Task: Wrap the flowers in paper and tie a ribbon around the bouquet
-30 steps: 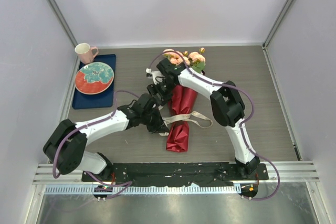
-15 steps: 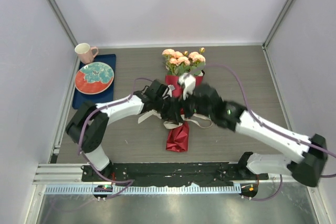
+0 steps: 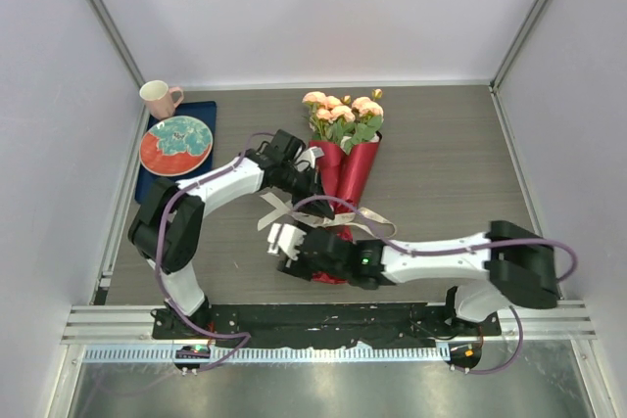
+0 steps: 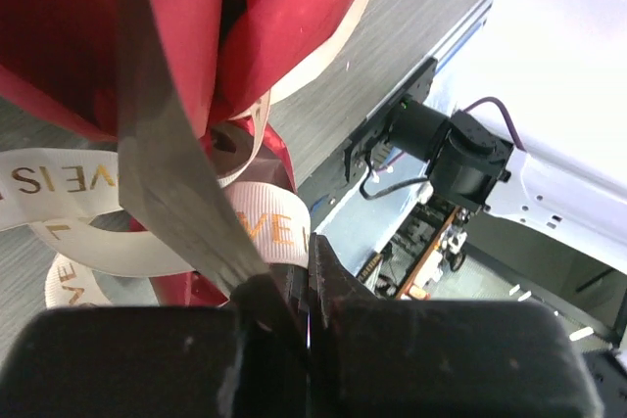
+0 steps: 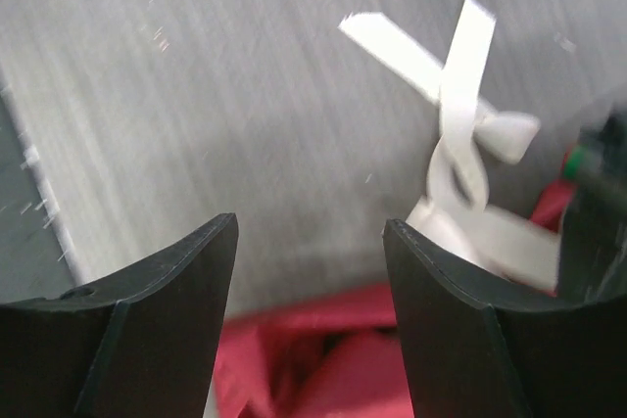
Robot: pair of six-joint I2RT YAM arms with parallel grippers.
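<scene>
Bouquet (image 3: 355, 178) lies mid-table, flowers (image 3: 343, 115) at the far end, narrow end pointing near. The red paper (image 4: 284, 7) is wrapped round the stems. At its far end, in the top view, it shows as two lobes with a dark gap between.

The ribbon (image 3: 377, 222) crosses the cone about halfway down: a loop sticks out right, loose tails lie left on the table (image 3: 460, 163).

Left gripper (image 3: 302, 180) is at the left side of the cone, fingers together and clamped on a strip of ribbon that runs up out of them in the left wrist view.

Right gripper (image 3: 286, 245) sits near-left of the cone, just beside the tails. Its jaws are apart with nothing between them. Right wrist view is blurred; crossed tails and what looks like a small knot are ahead and right of the gap, red paper below.

Judged step: tying, right arm going for a free tail.

Risks:
- The tail is floppy and flat on the table, so the fingers may close on nothing or pinch paper.
- A hard pull by the left could drag the light bouquet or slide the ribbon toward the narrow end.
- If the wrap slackens, the paper may open.
- The arms are close together over the cone, so they may bump.
</scene>
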